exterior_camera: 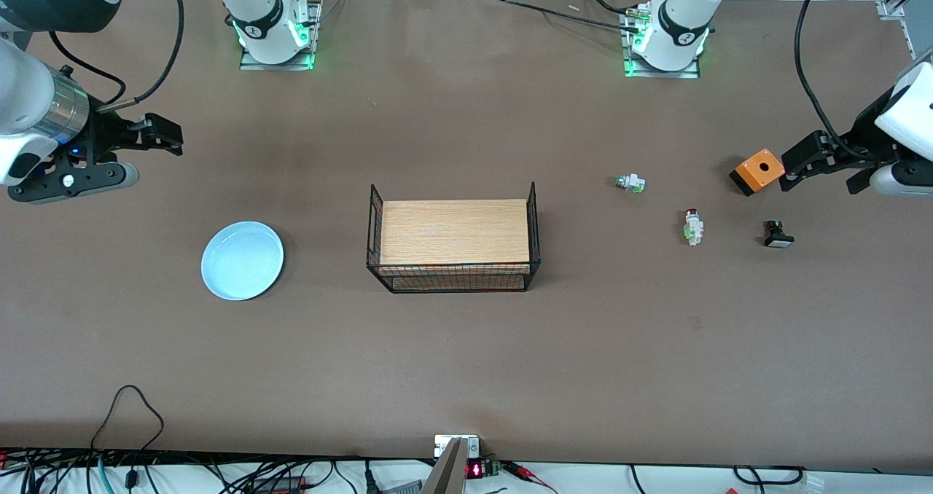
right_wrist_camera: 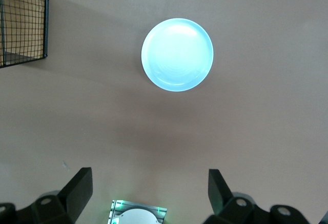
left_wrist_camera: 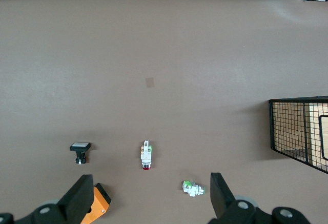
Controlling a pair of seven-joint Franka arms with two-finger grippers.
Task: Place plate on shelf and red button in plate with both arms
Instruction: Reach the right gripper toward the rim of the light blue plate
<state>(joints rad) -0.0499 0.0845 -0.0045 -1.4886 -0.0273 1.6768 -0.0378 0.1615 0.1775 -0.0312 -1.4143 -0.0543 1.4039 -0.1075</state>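
The pale blue plate [exterior_camera: 242, 260] lies flat on the table toward the right arm's end, and the right wrist view shows this plate [right_wrist_camera: 177, 55] whole. The red button [exterior_camera: 692, 227], white with a dark red cap, lies on its side toward the left arm's end. In the left wrist view the red button [left_wrist_camera: 146, 156] lies apart from the fingers. My left gripper [exterior_camera: 794, 167] hangs open and empty beside the orange box; from its wrist the left gripper [left_wrist_camera: 151, 183] shows wide jaws. My right gripper [exterior_camera: 157, 144] is open and empty over bare table, its jaws [right_wrist_camera: 149, 177] wide.
A wire basket [exterior_camera: 375, 210] with a wooden board inside stands mid-table. Near the red button lie a green-capped white part [exterior_camera: 630, 183], a black part with a white face [exterior_camera: 778, 234] and an orange box [exterior_camera: 758, 171]. Cables run along the table edge nearest the front camera.
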